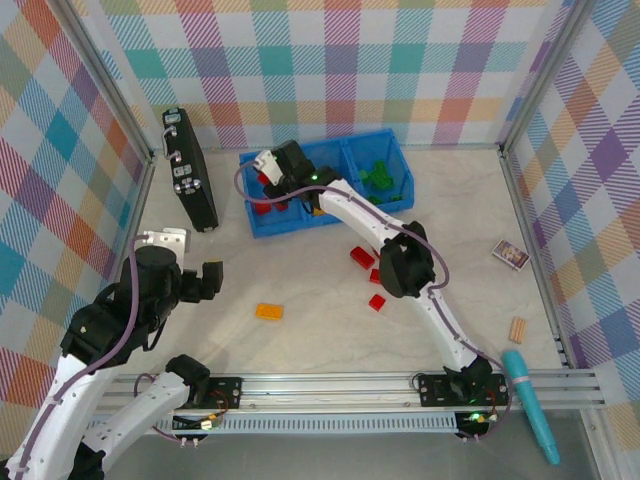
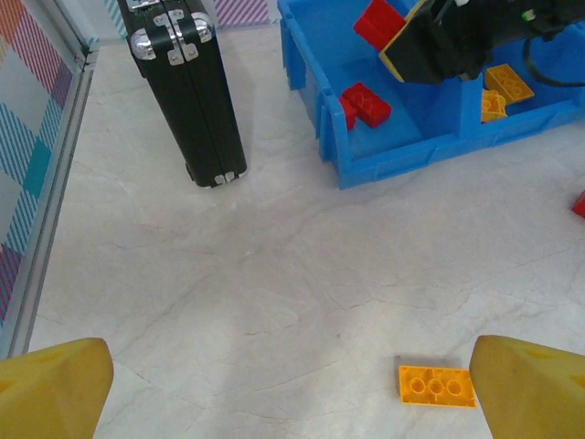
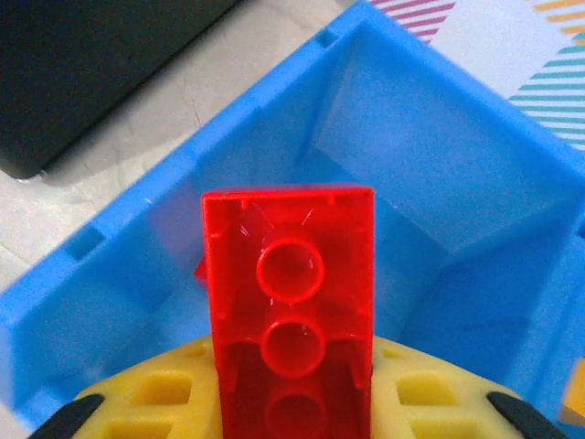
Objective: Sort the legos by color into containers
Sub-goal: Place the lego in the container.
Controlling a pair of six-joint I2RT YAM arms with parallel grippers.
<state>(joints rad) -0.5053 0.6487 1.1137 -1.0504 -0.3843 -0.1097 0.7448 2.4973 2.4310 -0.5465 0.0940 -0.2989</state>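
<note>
holding red lego (image 3: pixel 289 302), right pincer (image 3: pixel 292 407) hovers over containers (image 3: pixel 430 165).

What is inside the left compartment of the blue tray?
Red bricks lie on the compartment floor. The right gripper, holding another red brick above it, hides the far part, so I cannot tell what is there.

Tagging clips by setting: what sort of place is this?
Likely a robotics test cell: plaid backdrop panels around a tabletop, two rail-mounted arms, one pincer holding a red brick over blue bins.

White-black arms, yellow tool pads (image 2: pixel 55 384)
</note>
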